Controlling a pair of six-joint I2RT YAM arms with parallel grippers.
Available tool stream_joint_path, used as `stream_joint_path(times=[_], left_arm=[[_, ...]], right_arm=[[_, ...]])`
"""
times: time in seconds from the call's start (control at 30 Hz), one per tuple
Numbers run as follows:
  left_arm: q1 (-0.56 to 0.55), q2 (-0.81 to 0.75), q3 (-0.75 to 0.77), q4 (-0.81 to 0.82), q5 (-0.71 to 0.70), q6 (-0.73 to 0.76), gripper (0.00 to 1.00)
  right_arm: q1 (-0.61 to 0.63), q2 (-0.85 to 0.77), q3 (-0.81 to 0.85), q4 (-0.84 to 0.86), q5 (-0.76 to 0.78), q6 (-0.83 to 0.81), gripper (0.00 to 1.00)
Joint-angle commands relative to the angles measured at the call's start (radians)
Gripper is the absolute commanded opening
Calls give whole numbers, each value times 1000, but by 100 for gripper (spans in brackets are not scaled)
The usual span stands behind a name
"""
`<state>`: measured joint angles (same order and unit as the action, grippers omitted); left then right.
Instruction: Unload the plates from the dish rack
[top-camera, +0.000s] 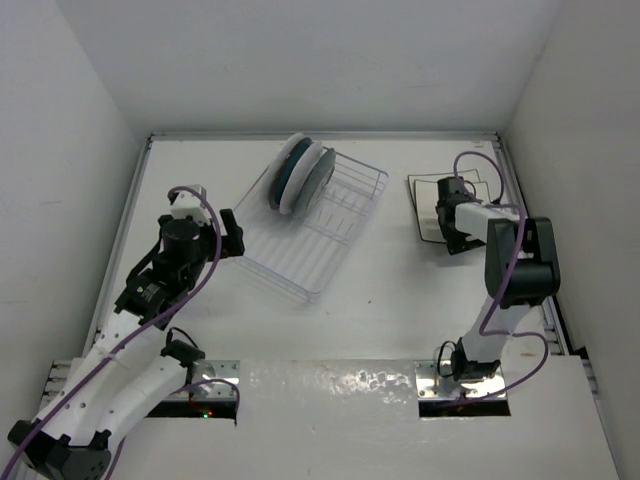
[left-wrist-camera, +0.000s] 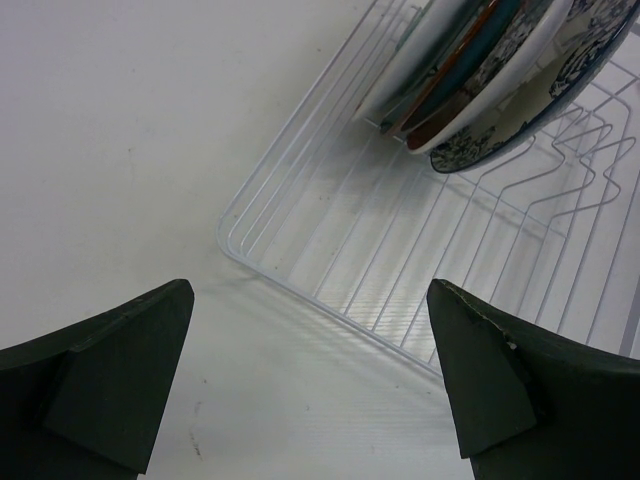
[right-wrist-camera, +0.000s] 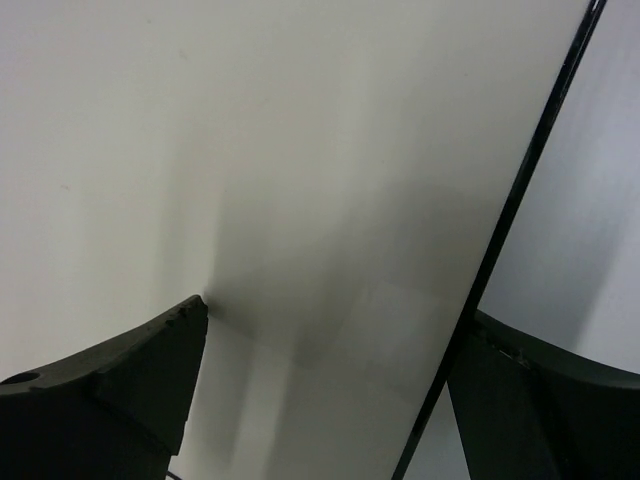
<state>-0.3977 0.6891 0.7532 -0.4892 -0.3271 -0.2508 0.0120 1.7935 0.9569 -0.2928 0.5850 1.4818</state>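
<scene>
The white wire dish rack (top-camera: 345, 215) lies in the middle of the table. Several round plates stand on edge at its far end, a red-and-teal one (top-camera: 293, 175) and a white and blue floral one (top-camera: 319, 172) among them. They also show in the left wrist view (left-wrist-camera: 450, 70) (left-wrist-camera: 520, 130). My left gripper (top-camera: 232, 238) is open and empty over the table beside the rack's left edge (left-wrist-camera: 300, 290). Two square cream plates (top-camera: 425, 205) (top-camera: 487, 185) lie overlapping at the back right. My right gripper (top-camera: 447, 215) is open right above the nearer square plate (right-wrist-camera: 350, 150), whose dark rim crosses its right finger (right-wrist-camera: 560, 400).
White walls enclose the table on the left, back and right. The right arm's elbow (top-camera: 525, 260) stands near the right wall. Bare table surface (top-camera: 400, 310) lies between the rack and the arm bases.
</scene>
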Motion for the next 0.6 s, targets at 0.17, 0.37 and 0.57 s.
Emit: stream_joint_path(times=[0.17,0.37,0.57], left_arm=[[10,-7,-2,51,16,10,100],[10,-8,-2,51,16,10,100],[10,-5,-2,51,14,10,100]], right_arm=[[-61,125,147,-131,-85,-208,98],[-86,222,296,-252,-112,-319,99],[-90,205,230,-177,-177,-261,99]])
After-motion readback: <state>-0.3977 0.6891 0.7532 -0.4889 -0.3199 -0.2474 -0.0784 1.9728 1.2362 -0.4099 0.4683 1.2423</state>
